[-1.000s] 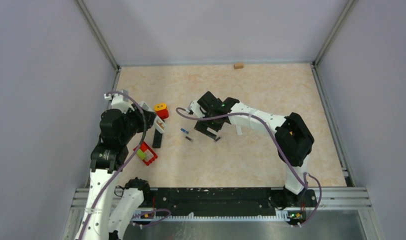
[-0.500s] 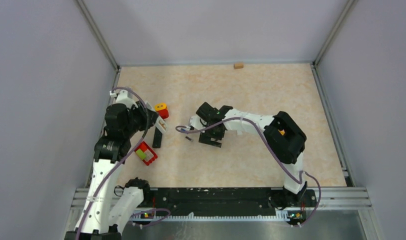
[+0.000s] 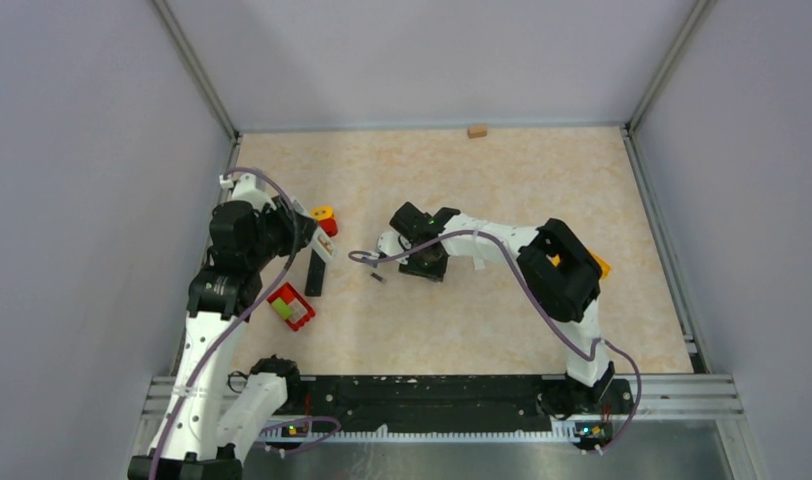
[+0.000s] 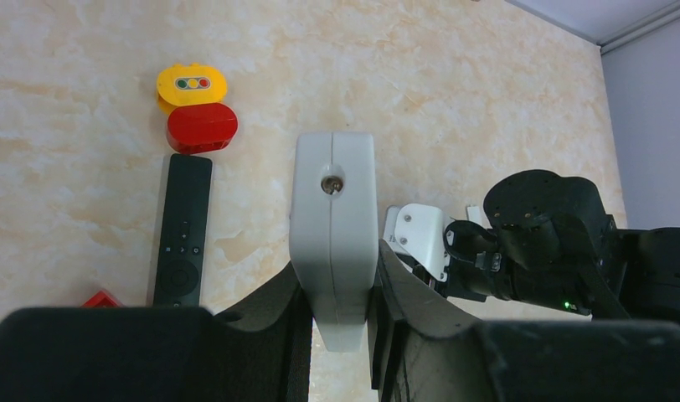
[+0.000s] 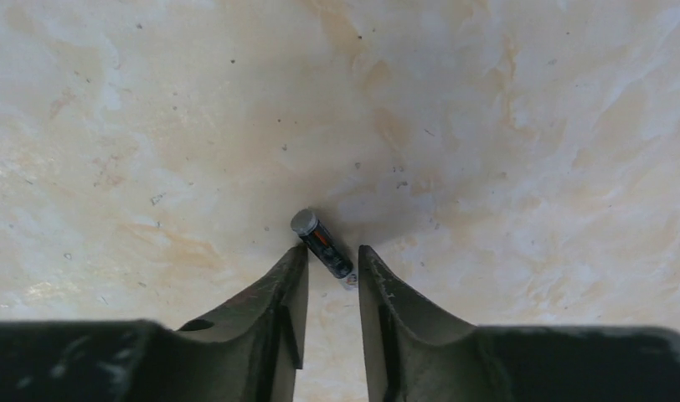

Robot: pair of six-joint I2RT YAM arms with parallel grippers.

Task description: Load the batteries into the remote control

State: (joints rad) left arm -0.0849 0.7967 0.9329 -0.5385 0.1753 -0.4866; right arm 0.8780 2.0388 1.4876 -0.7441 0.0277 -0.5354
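A: Battery first. Where?
B: There's a dark battery (image 5: 321,244) with an orange band, flat on the counter (image 5: 529,126), lying slantwise. Its near end sits between the tips of the right claw (image 5: 331,253).
A: Gripped?
B: Not that I can see. The jaws stand part open with a narrow gap. The battery's end is at or against one finger (image 5: 372,276), and a sliver of counter shows between it and the other. The battery rests on the counter.
A: Any more batteries?
B: Top view shows a small dark battery (image 3: 377,278) on the counter, just left of the right claw and apart from it. Markings too small to tell.
A: Remote?
B: The black remote control (image 4: 183,230) lies flat, buttons up, on the left arm's side. It's apart from both batteries.
A: Left claw?
B: The left claw (image 4: 335,280) is clamped on a white oblong casing (image 4: 334,193), fingers pressed to both its sides. The casing sticks out past the fingertips, with a seam down its middle and a screw hole on the seam. Can't tell if it touches the counter.
A: Clutter?
B: A yellow block (image 4: 191,84) with three coloured dots touches a red oblong block (image 4: 202,128), which sits just off the remote's far end. A red box (image 3: 291,306) is near the remote's near end. A tan block (image 3: 476,130) sits at the counter's far edge, well apart from everything.
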